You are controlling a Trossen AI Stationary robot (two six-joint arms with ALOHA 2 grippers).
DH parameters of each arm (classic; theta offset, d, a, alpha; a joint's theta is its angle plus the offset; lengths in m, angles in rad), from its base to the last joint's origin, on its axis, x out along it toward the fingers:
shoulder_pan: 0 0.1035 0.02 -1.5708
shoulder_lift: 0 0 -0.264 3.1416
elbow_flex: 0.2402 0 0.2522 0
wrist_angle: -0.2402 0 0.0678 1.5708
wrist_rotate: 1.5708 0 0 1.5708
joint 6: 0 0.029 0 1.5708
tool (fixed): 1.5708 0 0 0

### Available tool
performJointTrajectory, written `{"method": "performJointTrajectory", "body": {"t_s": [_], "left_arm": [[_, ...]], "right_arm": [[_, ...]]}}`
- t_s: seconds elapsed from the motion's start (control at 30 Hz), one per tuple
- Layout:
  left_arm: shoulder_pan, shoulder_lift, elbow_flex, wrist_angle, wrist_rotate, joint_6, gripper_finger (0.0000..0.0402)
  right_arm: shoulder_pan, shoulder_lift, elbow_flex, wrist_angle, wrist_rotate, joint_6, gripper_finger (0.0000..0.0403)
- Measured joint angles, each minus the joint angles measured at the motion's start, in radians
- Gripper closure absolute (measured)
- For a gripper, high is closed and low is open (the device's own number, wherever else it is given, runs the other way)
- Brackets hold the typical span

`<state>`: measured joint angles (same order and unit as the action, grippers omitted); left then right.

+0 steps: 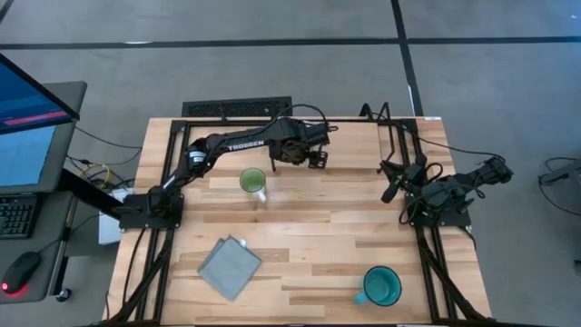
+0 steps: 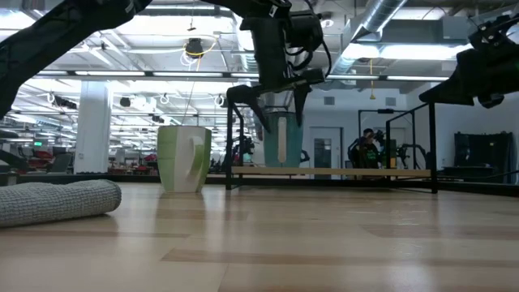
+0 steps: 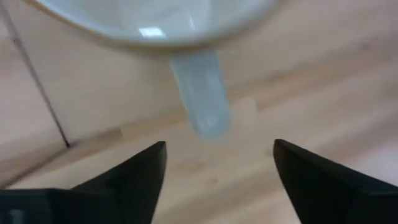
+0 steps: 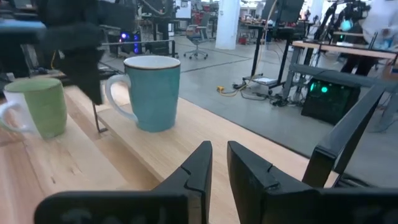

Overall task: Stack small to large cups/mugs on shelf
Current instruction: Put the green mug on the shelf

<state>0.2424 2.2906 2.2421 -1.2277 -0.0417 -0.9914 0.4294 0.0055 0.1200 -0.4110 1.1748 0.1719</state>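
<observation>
Fingers of the left gripper (image 3: 214, 168) spread, empty, straddling the mug's (image 2: 280, 139) handle on the shelf (image 2: 332, 172); right gripper (image 4: 219, 163) nearly closed, empty

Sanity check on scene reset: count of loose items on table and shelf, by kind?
Mugs: 3 (green mug, teal mug, pale mug on the shelf)
Cloth: 1
Total: 4
</observation>
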Motion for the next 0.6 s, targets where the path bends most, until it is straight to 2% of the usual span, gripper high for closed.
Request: {"method": "performJointTrajectory", "body": {"t_s": [0.1,0.2,0.4,0.6], "left_arm": [[-0.024,0.0,0.018,-0.031,0.097,0.047,0.0087],[-0.067,0.006,0.05,-0.069,0.191,0.159,0.0076],[-0.156,-0.002,0.112,-0.127,0.49,0.334,0.0074],[-0.257,-0.028,0.111,-0.203,0.691,0.594,0.0074]], "right_arm": [[0.0,0.0,0.0,0.0,0.0,0.001,0.0329],[0.0,0.0,0.0,0.0,0.0,0.003,0.0329],[0.0,0.0,0.0,0.0,0.0,0.003,0.0329],[0.0,0.0,0.0,0.0,0.0,0.003,0.0329]]}}
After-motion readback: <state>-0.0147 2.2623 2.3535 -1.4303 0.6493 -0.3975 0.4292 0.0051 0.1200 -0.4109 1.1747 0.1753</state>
